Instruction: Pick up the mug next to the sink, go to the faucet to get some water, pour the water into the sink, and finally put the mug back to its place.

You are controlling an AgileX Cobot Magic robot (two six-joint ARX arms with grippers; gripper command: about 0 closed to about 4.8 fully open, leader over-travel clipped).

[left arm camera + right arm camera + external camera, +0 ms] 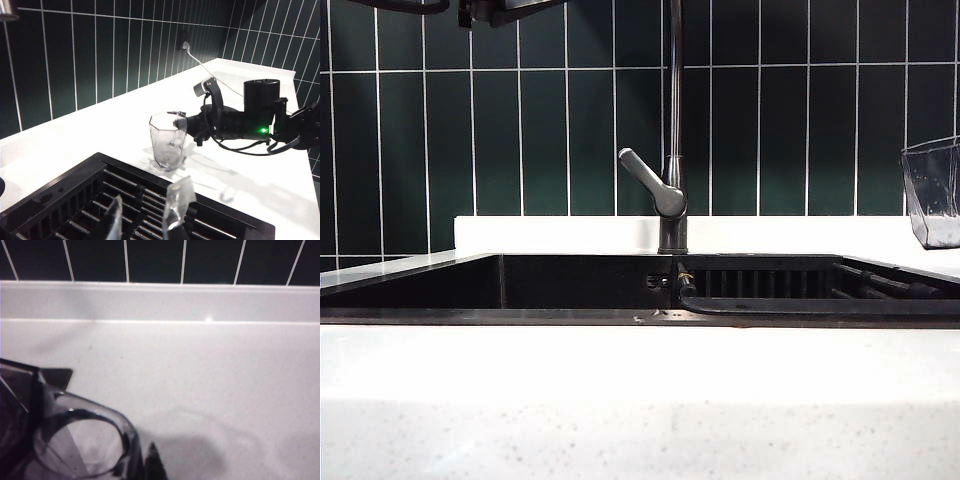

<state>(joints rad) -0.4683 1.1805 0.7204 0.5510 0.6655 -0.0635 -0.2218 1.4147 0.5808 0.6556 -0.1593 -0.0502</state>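
Gripping the mug (168,140) by its handle above the worktop (100,135), the right pincer (186,122) seems closed; lower straight down. Over the sink (75,200), the left pincer (145,215) hangs mostly shut, empty.

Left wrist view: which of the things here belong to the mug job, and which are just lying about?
Job:
mug, gripped by right gripper
sink
faucet
left gripper, mostly shut over sink

Lying about:
white cable on countertop
rack in sink
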